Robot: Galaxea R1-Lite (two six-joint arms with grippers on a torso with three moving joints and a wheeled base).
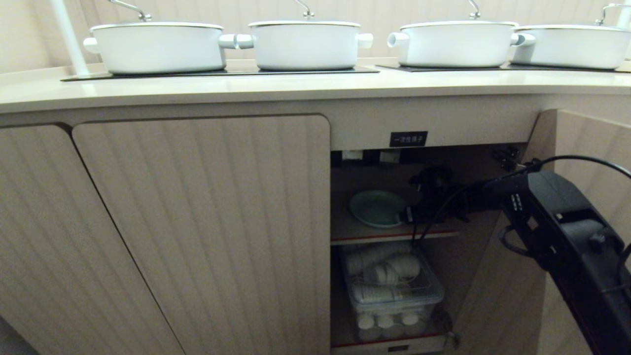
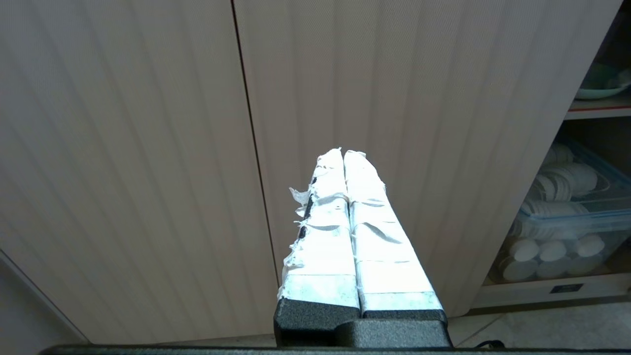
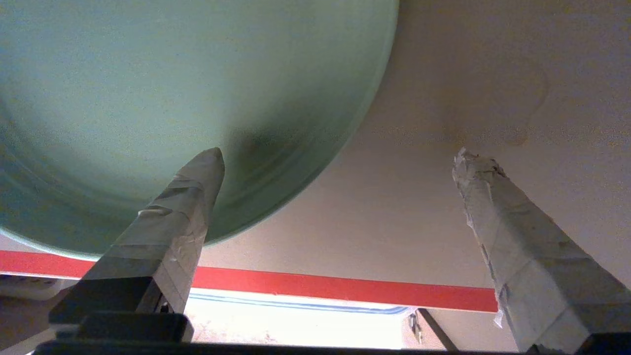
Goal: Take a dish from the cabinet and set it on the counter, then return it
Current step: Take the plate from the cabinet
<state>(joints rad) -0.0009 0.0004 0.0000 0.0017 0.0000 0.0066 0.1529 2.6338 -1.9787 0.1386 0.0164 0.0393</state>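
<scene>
One dish [image 1: 377,208] on the cabinet [image 1: 202,222] shelf, right gripper [image 3: 340,162] spread wide over it.
Four white pots [image 1: 157,47] stand on the counter [image 1: 296,86]; one finger [image 3: 182,207] overlaps the dish's rim, holding nothing; left gripper [image 2: 343,153] pressed closed before two closed doors.

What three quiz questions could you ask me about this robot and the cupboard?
1. True or false: the dish sits on the counter.
2. How many white pots stand on the counter? A) two B) four C) six
3. Fill in: the right gripper is ____ beside the dish.

Key:
1. False; it lies on the upper shelf inside the cabinet.
2. B
3. open
</scene>
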